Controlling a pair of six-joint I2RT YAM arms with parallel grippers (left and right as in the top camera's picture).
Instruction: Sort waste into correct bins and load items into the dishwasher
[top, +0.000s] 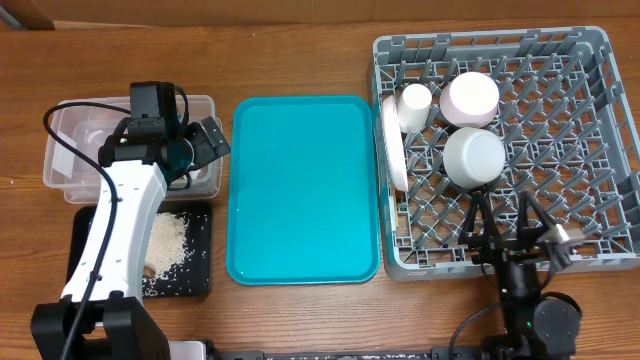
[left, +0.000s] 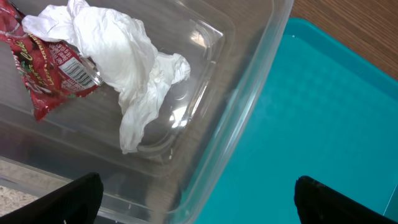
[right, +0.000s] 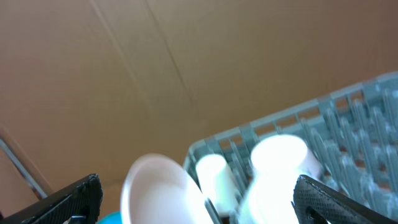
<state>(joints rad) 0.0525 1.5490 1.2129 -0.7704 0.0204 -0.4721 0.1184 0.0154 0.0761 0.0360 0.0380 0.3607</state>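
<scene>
In the left wrist view the red wrapper (left: 51, 70) and the crumpled white napkin (left: 122, 65) lie inside the clear tub (left: 249, 93). My left gripper (top: 205, 152) hangs open and empty over the tub's right rim (top: 60, 150), next to the teal tray. Rice scraps (top: 168, 243) lie in the black tray (top: 197, 278). The grey dish rack (top: 590, 150) holds a plate (top: 392, 150) standing on edge, a cup (top: 414, 105), a pinkish bowl (top: 470, 97) and a white bowl (top: 473, 155). My right gripper (top: 502, 212) is open and empty above the rack's near side.
A large teal tray (top: 305, 190) lies between the tub and the rack, with nothing on it. The left arm's white link (top: 120, 225) crosses over the black tray. Bare wooden table runs along the far edge and left side.
</scene>
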